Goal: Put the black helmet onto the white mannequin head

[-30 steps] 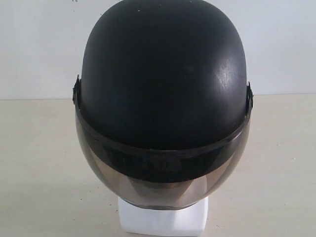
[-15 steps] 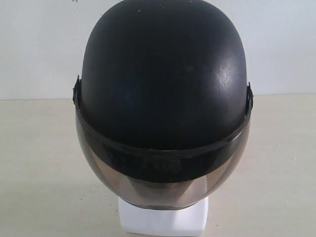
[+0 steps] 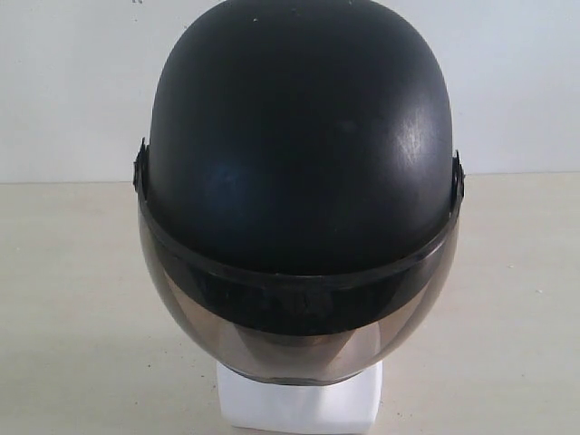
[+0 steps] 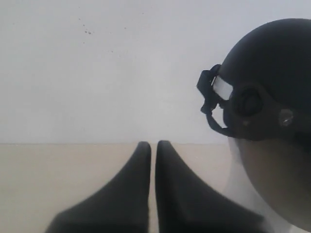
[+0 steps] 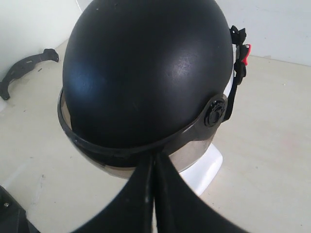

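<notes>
Helmet [image 3: 299, 136] sits unmoved on mannequin head [image 3: 299, 403] (left hand [image 4: 153, 144] and right hand [image 5: 154, 160] both closed, empty)

**Ext. cam:** faces black helmet [image 3: 299, 154] front-on from slightly above, v. close; helmet fills most of the frame.
**L wrist cam:** low, roughly level, beside helmet, near; helmet partly cut off, wall [image 4: 97, 73] behind.
**R wrist cam:** above helmet's front-side, angled down, close.
**Shared, all three:** helmet shell, visor [image 3: 299, 340], tabletop [image 3: 72, 299].

Left gripper [image 4: 153, 145], jaws together, apart from the black helmet [image 4: 272, 68], above pale tabletop [image 4: 58, 170].
</notes>
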Robot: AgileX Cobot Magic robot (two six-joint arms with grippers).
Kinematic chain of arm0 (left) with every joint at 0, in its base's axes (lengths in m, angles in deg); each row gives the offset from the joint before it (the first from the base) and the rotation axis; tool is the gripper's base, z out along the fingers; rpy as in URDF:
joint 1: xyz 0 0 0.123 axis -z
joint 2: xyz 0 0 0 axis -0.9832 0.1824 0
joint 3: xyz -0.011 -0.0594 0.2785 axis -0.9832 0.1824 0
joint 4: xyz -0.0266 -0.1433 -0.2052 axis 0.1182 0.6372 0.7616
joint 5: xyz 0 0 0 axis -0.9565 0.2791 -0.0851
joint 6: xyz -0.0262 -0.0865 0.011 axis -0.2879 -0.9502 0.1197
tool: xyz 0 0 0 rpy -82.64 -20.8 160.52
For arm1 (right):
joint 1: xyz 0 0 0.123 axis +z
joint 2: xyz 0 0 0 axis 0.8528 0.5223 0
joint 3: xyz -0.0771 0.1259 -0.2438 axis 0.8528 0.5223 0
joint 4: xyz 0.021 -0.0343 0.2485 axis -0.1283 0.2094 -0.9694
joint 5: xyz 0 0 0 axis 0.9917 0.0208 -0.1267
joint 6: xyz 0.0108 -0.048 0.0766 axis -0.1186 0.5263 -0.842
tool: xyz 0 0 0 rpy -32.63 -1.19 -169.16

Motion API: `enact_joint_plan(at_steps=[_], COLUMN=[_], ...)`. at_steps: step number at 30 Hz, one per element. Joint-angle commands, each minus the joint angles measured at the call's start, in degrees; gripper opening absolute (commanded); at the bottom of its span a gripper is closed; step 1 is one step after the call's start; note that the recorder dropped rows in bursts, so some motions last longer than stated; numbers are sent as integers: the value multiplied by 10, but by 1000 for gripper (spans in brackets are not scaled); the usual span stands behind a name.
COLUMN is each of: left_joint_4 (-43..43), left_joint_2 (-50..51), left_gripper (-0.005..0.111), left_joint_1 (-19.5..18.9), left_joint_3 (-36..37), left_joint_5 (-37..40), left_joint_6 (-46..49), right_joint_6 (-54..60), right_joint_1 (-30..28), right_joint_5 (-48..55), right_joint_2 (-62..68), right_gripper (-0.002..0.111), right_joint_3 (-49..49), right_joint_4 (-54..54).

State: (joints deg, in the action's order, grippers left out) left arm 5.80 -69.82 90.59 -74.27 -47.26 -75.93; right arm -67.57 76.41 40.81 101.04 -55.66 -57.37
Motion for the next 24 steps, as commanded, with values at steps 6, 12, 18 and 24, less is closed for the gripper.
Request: enact_joint_plan(at_steps=[6,12,18,24], left_joint_4=[2,5,7,7], left_joint_2=[-2,-2,-2,-2], left_gripper=[4,4,4,4], left_joint_1=[-78,-107,-107,-107], left_joint_3=[88,88,88,88], left_joint_5=[-37,80,81,81], left_joint_6=[0,58,57,58], right_joint_6=[-1,-1,-1,-1], right_joint_1=[-1,-1,-1,-1], right_joint_5=[-7,-7,-7,-7], right_joint_2=[-6,-6,-6,-6], right_gripper=[0,0,0,0], right_joint_3=[-1,-1,-1,-1], right_joint_4=[-1,-1,-1,-1])
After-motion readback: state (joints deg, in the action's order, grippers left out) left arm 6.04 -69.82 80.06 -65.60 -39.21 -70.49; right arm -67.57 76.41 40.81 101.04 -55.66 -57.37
